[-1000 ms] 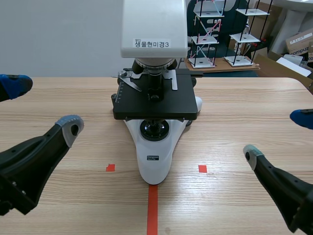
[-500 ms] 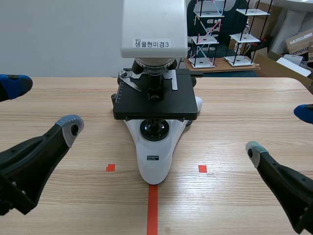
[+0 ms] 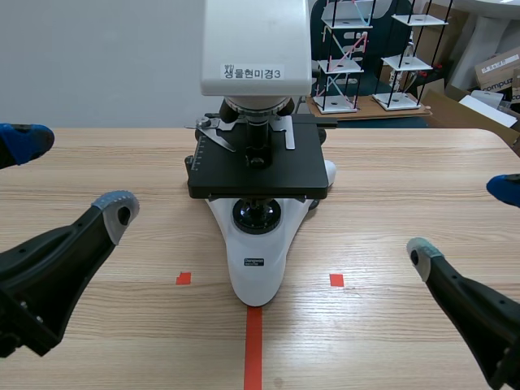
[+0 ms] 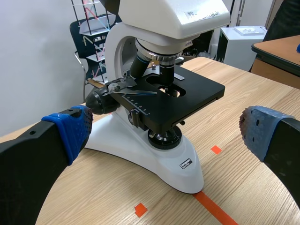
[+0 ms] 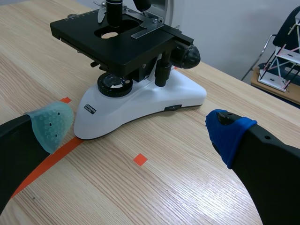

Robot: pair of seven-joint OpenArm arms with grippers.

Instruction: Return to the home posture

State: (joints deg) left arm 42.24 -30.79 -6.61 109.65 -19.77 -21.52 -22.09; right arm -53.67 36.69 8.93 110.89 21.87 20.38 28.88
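Observation:
A white microscope [image 3: 254, 260] with a black stage [image 3: 258, 172] stands at the table's middle, its base toward me on the orange-red centre line. My left gripper [image 3: 71, 175] hangs open at the left, well apart from the microscope, nothing between its fingers. My right gripper [image 3: 463, 221] hangs open at the right, also apart and holding nothing. In the left wrist view the microscope [image 4: 140, 140] is ahead of the open left gripper [image 4: 164, 133]. In the right wrist view the microscope [image 5: 154, 96] lies ahead of the open right gripper [image 5: 140, 129].
The wooden table [image 3: 406, 179] carries orange-red tape marks. Behind its far edge are a wire rack [image 3: 341, 57], cardboard boxes [image 3: 496, 73] and a chair [image 4: 86, 35]. Bare tabletop lies on both sides of the microscope.
My right gripper has shifted slightly toward the right edge. The left arm and the microscope have stayed put.

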